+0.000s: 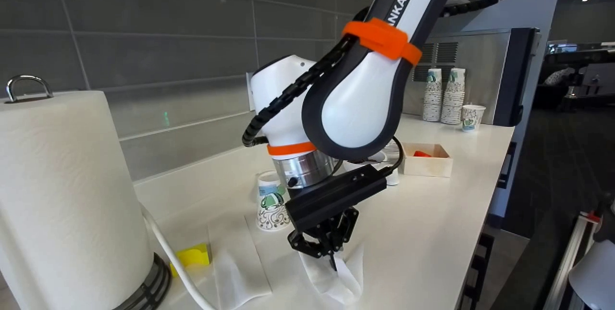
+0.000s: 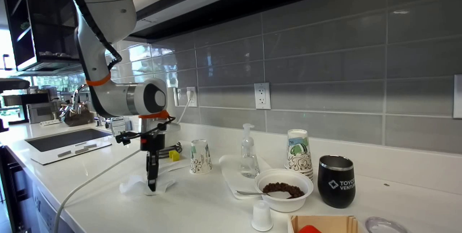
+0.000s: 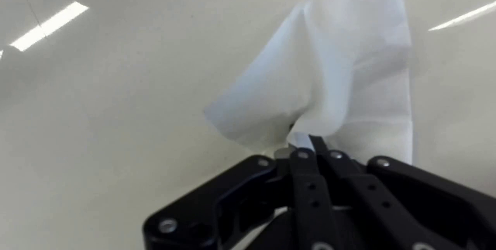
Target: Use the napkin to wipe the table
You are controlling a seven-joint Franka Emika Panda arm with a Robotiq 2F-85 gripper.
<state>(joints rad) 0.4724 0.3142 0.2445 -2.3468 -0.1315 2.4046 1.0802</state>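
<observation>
A thin white napkin (image 1: 348,283) lies creased and partly lifted on the white table (image 1: 408,242). It shows also in an exterior view (image 2: 131,185) and in the wrist view (image 3: 378,60), gathered up at the fingers. My gripper (image 1: 333,263) points down with its fingertips low at the table. In the wrist view my gripper (image 3: 304,141) is shut on a gathered fold of the napkin. The fingertips are partly hidden by the fold. In an exterior view the dark fingers (image 2: 152,180) stand in the middle of the napkin, close together.
A paper towel roll (image 1: 67,194), a yellow block (image 1: 193,256), a white sheet (image 1: 238,262) and a paper cup (image 1: 272,204) stand or lie near the wall. A white cable (image 2: 97,175) crosses the table. A soap bottle (image 2: 249,153), bowl (image 2: 285,206) and black tumbler (image 2: 336,182) are farther along.
</observation>
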